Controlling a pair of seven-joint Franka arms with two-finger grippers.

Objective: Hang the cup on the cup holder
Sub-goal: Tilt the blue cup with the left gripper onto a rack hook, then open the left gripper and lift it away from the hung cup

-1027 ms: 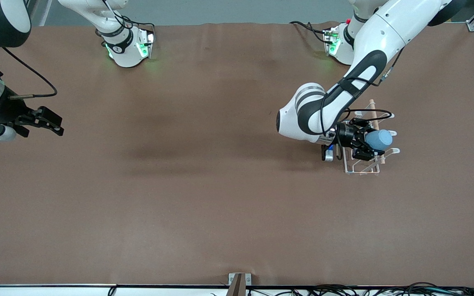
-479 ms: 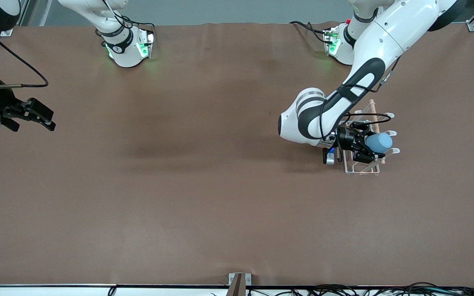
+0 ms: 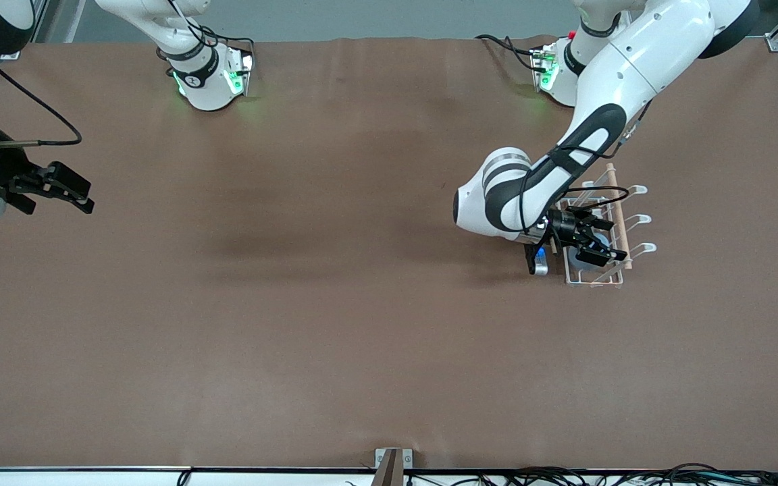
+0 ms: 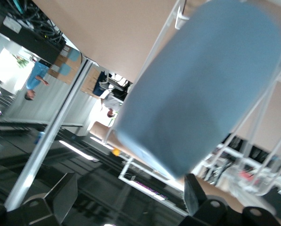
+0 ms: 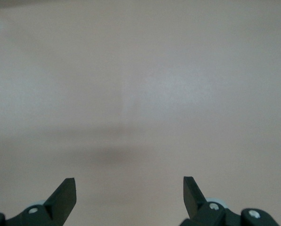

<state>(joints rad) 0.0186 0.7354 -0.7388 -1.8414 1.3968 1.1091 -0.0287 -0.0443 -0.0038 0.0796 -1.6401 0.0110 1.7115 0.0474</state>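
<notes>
left wrist view: light-blue matte tapered cup (image 4: 202,89) against white wire cup holder (image 4: 253,127).

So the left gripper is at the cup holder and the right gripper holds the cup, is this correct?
Not quite. The right gripper is open and holds nothing, over bare table, as the right wrist view shows. The cup is at the cup holder, in front of the left gripper, which is open.

Brown table (image 3: 335,304) w/ cables (image 3: 598,476) along near edge, grey floor (image 3: 375,20) at top.
</notes>
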